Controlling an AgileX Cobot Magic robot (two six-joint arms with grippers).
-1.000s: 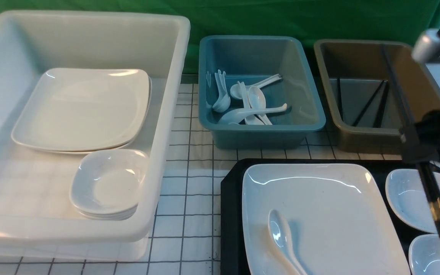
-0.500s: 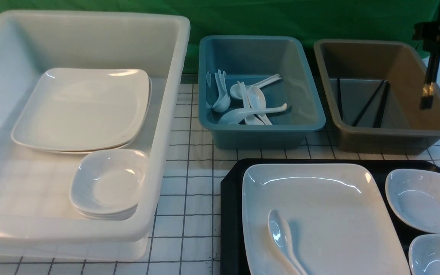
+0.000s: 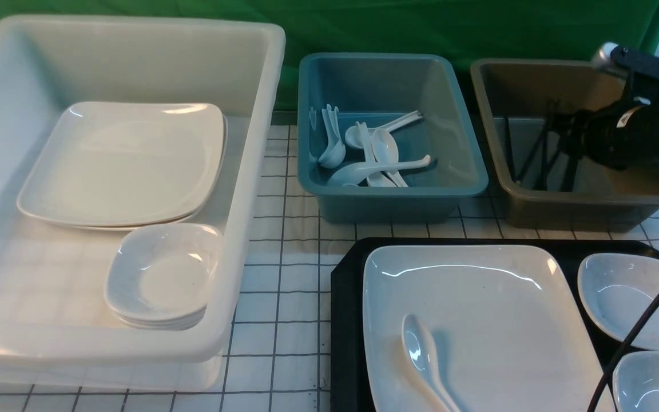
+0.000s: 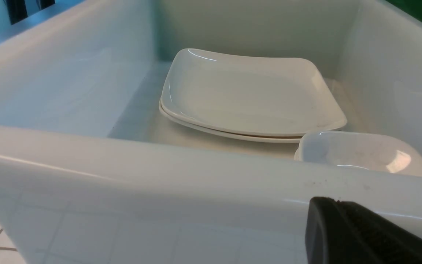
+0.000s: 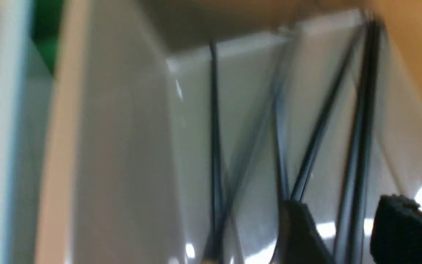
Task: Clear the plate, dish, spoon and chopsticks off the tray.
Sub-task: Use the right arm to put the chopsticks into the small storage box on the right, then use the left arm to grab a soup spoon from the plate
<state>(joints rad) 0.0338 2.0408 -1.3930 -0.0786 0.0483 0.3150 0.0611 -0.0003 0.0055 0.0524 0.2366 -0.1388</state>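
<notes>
The black tray (image 3: pixel 345 286) at the front right holds the large white plate (image 3: pixel 478 309) with the white spoon (image 3: pixel 424 357) lying on it. Two small white dishes (image 3: pixel 627 300) (image 3: pixel 655 383) sit on the tray's right side. My right gripper (image 3: pixel 561 129) reaches into the brown bin (image 3: pixel 587 197) and is open (image 5: pixel 343 203). Black chopsticks (image 5: pixel 361 128) lie in the bin below the spread fingers, and they also show in the front view (image 3: pixel 541 151). Both black fingers (image 4: pixel 343 227) of my left gripper show, beside the white tub's wall (image 4: pixel 159 165).
The big white tub (image 3: pixel 249 171) on the left holds stacked plates (image 3: pixel 123 163) and small dishes (image 3: pixel 163 277). The blue bin (image 3: pixel 392 194) in the middle holds several white spoons. A black cable (image 3: pixel 638 337) crosses over the tray's right side.
My right arm carried the chopsticks from above the tray up and back, then swung down into the brown bin. The chopsticks have left the fingers and lie in the bin.
</notes>
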